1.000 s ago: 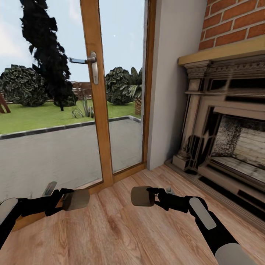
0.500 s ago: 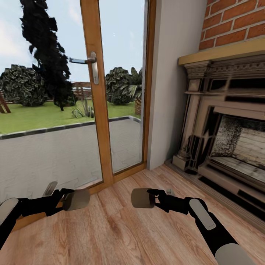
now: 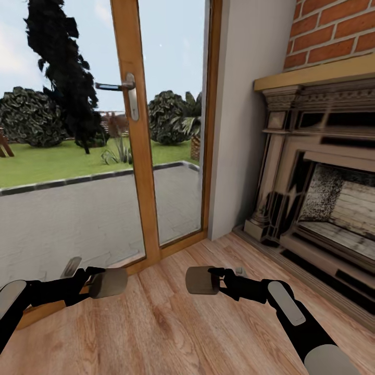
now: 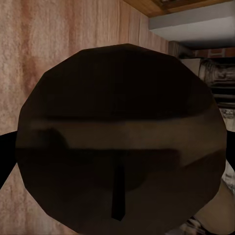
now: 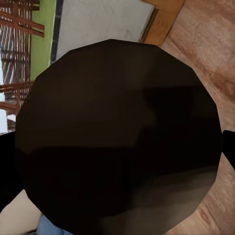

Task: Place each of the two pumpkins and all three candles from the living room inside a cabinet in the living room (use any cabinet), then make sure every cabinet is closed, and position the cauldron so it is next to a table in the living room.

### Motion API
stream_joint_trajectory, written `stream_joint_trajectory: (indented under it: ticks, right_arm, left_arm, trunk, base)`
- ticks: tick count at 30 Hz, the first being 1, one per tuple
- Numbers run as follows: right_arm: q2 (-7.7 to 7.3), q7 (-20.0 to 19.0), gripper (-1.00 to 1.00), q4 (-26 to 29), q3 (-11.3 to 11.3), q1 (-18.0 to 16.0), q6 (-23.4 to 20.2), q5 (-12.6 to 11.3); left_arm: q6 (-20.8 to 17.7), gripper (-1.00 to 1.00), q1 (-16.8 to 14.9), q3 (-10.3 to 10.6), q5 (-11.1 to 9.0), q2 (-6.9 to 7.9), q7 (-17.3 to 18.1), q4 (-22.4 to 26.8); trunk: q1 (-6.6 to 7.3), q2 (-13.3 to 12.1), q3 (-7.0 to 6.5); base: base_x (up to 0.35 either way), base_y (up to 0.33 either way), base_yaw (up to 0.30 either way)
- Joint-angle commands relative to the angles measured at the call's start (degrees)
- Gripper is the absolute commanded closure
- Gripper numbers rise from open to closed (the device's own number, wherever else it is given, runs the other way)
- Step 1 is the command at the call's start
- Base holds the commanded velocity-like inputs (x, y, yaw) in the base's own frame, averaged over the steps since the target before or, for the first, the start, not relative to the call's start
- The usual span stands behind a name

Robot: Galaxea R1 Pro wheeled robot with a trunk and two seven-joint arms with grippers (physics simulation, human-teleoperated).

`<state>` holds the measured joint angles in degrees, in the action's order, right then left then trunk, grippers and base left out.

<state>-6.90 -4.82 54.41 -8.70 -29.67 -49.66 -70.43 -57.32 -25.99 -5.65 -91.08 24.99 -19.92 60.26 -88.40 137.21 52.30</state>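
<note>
1. A short grey-brown cylindrical candle point(image 3: 108, 282) is pinched in the left gripper point(image 3: 99, 281); a second stubby candle of the same dull colour point(image 3: 202, 279) is clamped in the right gripper point(image 3: 214, 279). Both are carried low over the floor.
2. In each wrist view the dark round end of a candle point(image 4: 120, 142) point(image 5: 117, 134) is seen close up, with black gripper parts at its sides.
3. A candle could be dropped if the base is swung sharply (the grip is on a smooth, short cylinder).
4. The glazed timber patio door point(image 3: 130, 130) or the ornate stone fireplace surround point(image 3: 291, 172) could be struck if the outstretched arms are driven forward.
5. The floor is of warm wood-grain boards point(image 3: 172, 333); red brick point(image 3: 338, 26) is seen above the mantel, garden beyond the glass. No cabinet is in sight, so a turn is judged necessary.
</note>
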Motion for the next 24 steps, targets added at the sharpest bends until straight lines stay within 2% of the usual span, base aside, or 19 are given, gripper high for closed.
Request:
stream_joint_trajectory:
  ticks: [1,24]
  right_arm:
    - [-0.05,-0.5,1.0,0.0,-0.1,0.0,-0.1,0.5]
    - [-0.08,-0.5,1.0,-0.7,-0.1,0.0,0.1,0.5]
  left_arm:
    - [-0.2,1.0,0.0,-0.1,-0.6,0.01,-0.6,0.0]
    - [-0.2,1.0,0.0,0.6,-0.6,-0.02,-0.6,0.1]
  trunk:
    - [0.24,-0.4,-0.03]
    - [5.29,-9.6,-1.97]
  base:
    - [0.0,0.0,0.0]
    - [0.0,0.0,0.0]
